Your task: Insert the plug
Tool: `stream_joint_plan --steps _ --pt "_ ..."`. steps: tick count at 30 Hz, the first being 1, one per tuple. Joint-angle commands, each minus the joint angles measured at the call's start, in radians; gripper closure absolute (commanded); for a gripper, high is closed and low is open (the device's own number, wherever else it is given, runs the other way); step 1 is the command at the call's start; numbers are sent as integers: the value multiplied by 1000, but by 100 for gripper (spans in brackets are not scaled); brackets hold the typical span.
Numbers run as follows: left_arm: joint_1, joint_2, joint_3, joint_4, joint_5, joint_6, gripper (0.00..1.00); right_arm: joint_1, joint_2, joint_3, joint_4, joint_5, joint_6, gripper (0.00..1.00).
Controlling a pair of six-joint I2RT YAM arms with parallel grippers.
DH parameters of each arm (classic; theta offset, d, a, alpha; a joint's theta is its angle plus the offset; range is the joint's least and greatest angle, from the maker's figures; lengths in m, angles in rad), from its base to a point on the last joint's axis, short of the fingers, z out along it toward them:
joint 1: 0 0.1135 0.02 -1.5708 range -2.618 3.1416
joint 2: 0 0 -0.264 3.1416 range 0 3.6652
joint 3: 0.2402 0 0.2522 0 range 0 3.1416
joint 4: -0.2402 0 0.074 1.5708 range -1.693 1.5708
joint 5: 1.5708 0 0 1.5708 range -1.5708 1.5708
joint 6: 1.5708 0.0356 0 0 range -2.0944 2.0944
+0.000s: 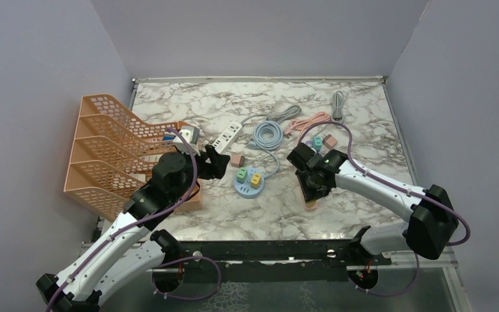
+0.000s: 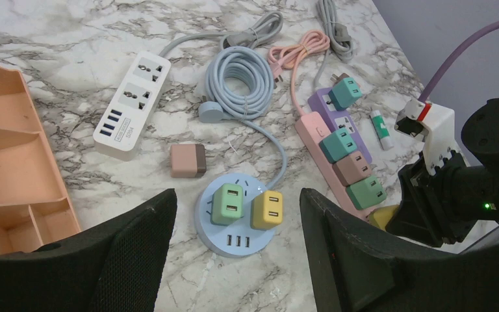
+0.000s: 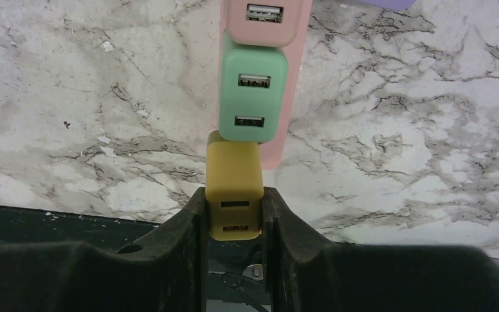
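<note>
Jaws of the right gripper (image 3: pixel 234 211) are clenched on the yellow two-port rectangular adapter plug (image 3: pixel 232 172). It sits at the near end of the pink plastic power strip (image 3: pixel 297 97), touching the mint-green adapter (image 3: pixel 252 97) plugged there. Left gripper (image 2: pixel 234 201) spread wide, grasping nothing.

Step, judged: seating. Prongs hidden. Next move needs squaring over the end socket, then a straight press. Plug body smooth, unmarked.

A robotics lab test booth: plain grey panels (image 1: pixel 260 36) box in a marble-patterned bench (image 1: pixel 188 97) on three sides, two robot arms (image 1: pixel 377 185) are bolted at its near edge, and power strips (image 1: pixel 227 135) lie spread across it.
</note>
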State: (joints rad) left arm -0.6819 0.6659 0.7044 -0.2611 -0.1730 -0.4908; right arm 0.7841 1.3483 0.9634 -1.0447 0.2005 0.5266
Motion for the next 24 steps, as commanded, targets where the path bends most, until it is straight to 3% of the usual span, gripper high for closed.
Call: stream_joint_plan --steps 1,20,24 --pt "-1 -8 7 44 -32 7 29 -1 36 -13 13 76 37 99" --pt "-1 21 5 63 -36 54 28 -2 84 63 -58 202 122 99" --pt "-1 18 -1 63 -39 58 28 -2 55 53 9 134 72 99"
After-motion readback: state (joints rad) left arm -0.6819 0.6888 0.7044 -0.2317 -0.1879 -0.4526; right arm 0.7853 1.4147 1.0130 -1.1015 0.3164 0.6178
